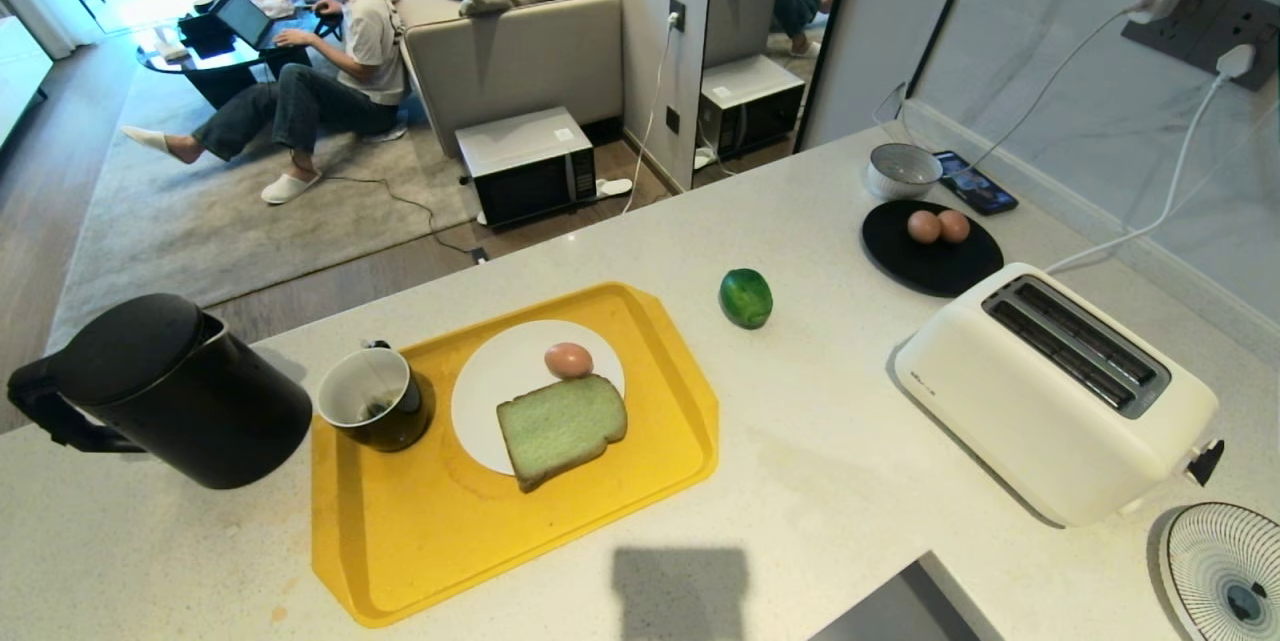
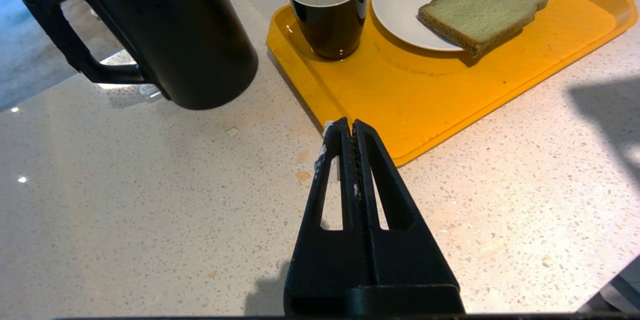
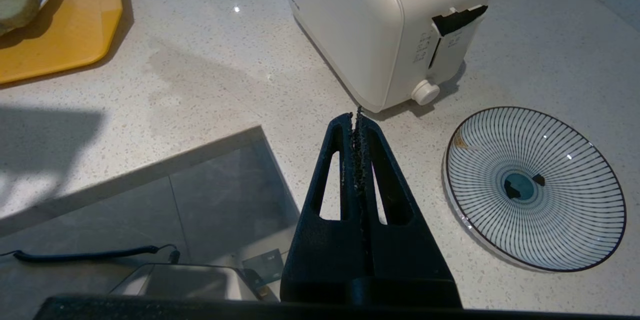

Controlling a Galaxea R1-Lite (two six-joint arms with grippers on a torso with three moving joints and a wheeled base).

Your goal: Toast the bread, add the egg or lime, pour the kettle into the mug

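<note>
We are looking down on a pale speckled counter (image 1: 830, 461) in the head view, with neither of our arms showing there; a yellow tray (image 1: 420, 531) is lying at about 7 o'clock from the middle of that view. On the tray a white plate (image 1: 490, 391) is carrying the bread (image 1: 560, 429), a green-crumbed slice lying flat, with the egg (image 1: 568, 359) touching the slice's far edge at 12 o'clock from it. The mug (image 1: 375, 411) is standing upright on the tray just beside the plate at its 9 o'clock, a teabag string hanging inside; the kettle (image 1: 170, 391) is standing off the tray on the counter, further out at 9 o'clock, its handle pointing away from the mug. The lime (image 1: 746, 298) is resting on the bare counter at 2 o'clock from the plate, apart from the tray; a white toaster (image 1: 1050, 391) is sitting at 3 o'clock, its slots empty, and a black plate (image 1: 930, 266) behind it is holding two more eggs (image 1: 938, 226); a striped plate (image 3: 535, 185) is lying just beside the toaster's lever end. Our left gripper (image 2: 348, 128) is hovering over the counter by the tray's near corner, its fingers pressed fully together and holding nothing; our right gripper (image 3: 356, 119) is hanging near the counter's edge before the toaster, likewise closed tight and empty.
</note>
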